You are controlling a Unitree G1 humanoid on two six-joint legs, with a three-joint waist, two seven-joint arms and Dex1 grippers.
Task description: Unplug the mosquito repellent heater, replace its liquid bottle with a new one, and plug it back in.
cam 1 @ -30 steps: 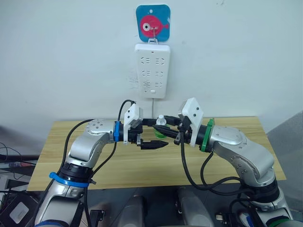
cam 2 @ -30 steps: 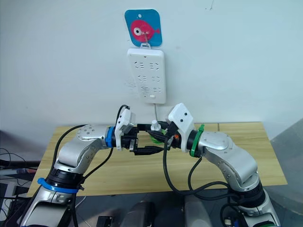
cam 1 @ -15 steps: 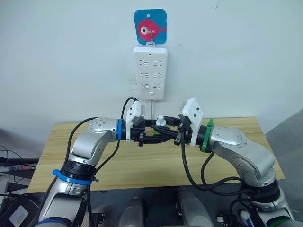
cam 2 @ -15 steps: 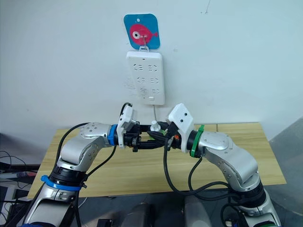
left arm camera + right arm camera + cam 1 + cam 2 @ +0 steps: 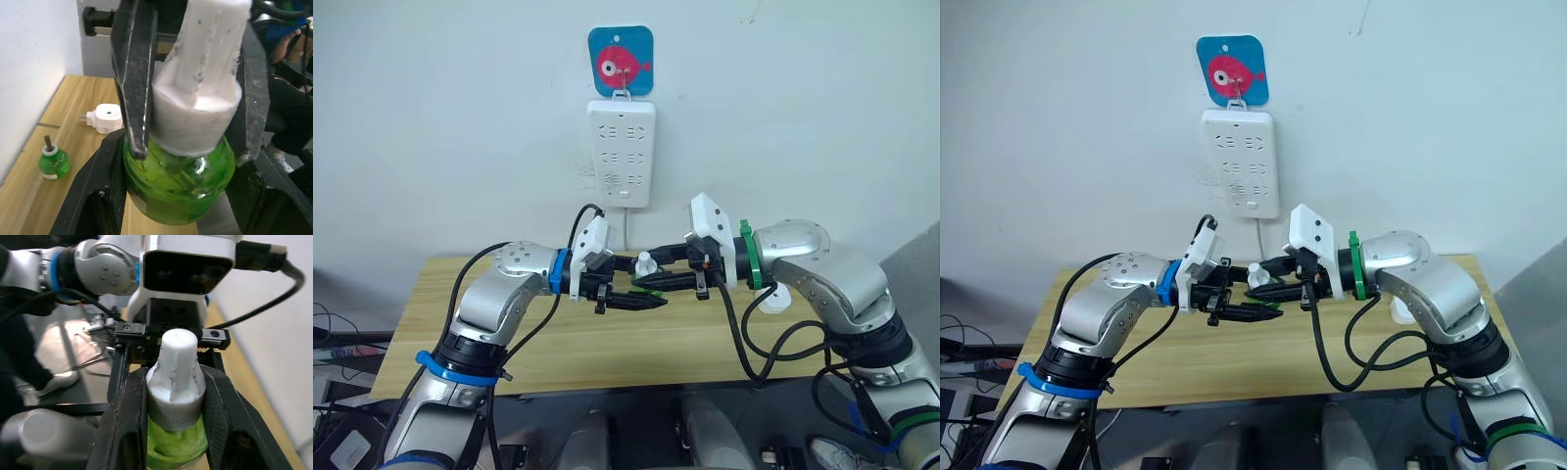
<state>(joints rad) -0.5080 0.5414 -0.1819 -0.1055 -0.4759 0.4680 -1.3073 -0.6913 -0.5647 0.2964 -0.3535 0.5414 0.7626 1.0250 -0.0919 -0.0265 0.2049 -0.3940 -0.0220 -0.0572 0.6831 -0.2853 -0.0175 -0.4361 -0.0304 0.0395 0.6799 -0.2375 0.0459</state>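
my left gripper (image 5: pixel 641 294) and right gripper (image 5: pixel 656 279) both pinch the capped bottle (image 5: pixel 178 161) below the strip (image 5: pixel 622 152). i judge the heater (image 5: pixel 105 117) is unplugged; cap removal, fitting and replugging remain.

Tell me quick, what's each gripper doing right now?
Left gripper: shut on the green liquid bottle, around its body.
Right gripper: shut on the same bottle, at its white cap.

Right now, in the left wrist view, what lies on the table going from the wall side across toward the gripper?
Small green bottle with a dark wick → white heater lying on the wooden table → green bottle with a white cap, held off the table between black fingers.
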